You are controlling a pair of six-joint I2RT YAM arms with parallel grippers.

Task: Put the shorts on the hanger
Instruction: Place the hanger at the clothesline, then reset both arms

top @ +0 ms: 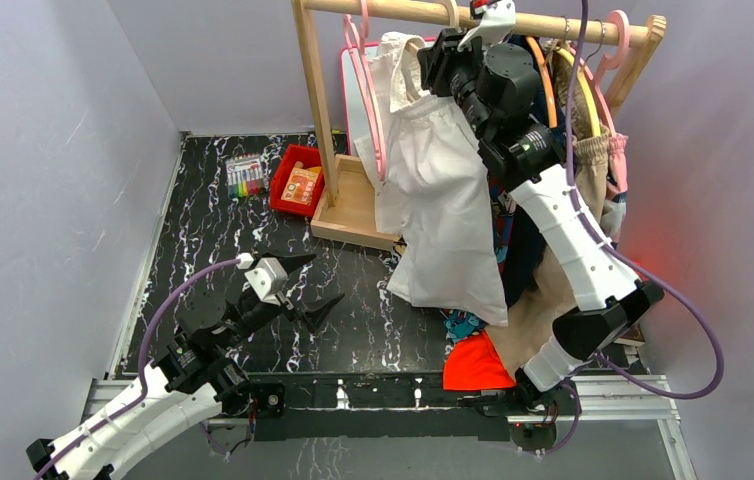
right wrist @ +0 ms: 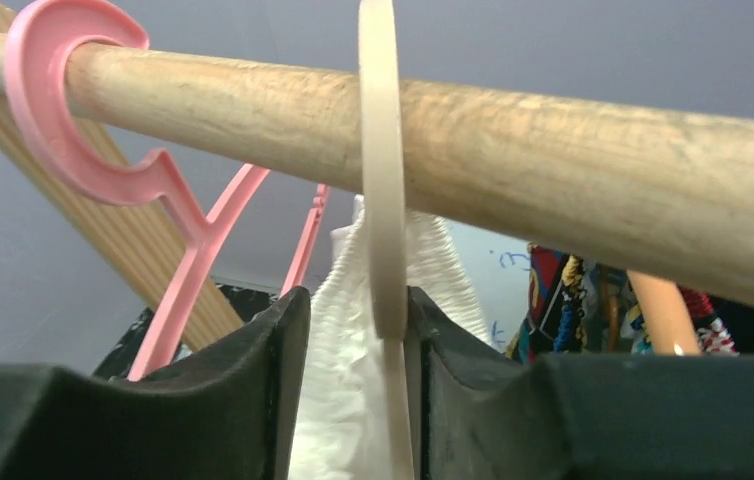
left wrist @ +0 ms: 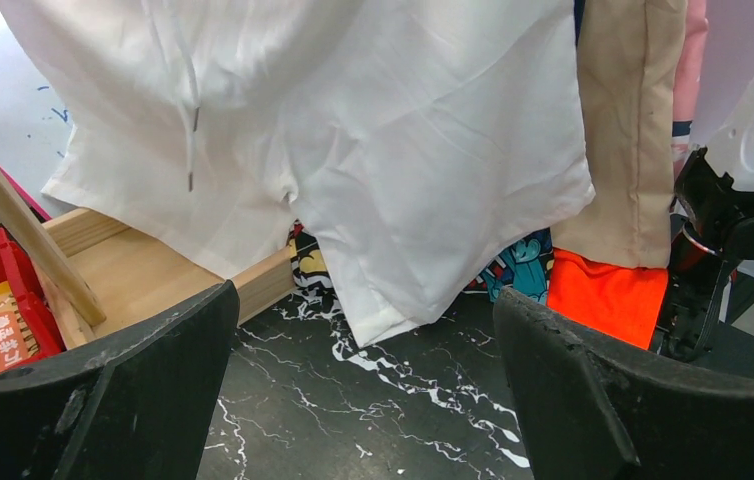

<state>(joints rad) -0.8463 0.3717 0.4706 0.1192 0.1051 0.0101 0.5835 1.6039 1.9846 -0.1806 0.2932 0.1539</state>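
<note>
The white shorts [top: 438, 190] hang from the wooden rail, legs down over the rack base; they also fill the top of the left wrist view [left wrist: 403, 130]. The cream hanger [right wrist: 378, 150] has its hook over the rail, and its hook top shows in the top view [top: 450, 12]. My right gripper [right wrist: 353, 300] is up at the rail [top: 440, 50], its jaws opening around the hanger's neck and the gathered waistband [right wrist: 338, 340]. My left gripper [top: 311, 285] is open and empty well above the table, in front of the shorts' hem [left wrist: 363, 300].
A pink hanger [right wrist: 73, 120] hangs on the rail [right wrist: 573, 140] left of the cream one. Tan shorts [left wrist: 633, 130], a comic-print garment [left wrist: 523, 265] and an orange cloth [top: 473, 365] lie right of the shorts. The rack base [top: 353, 205], red bin [top: 298, 180] and marker pack [top: 244, 177] stand behind.
</note>
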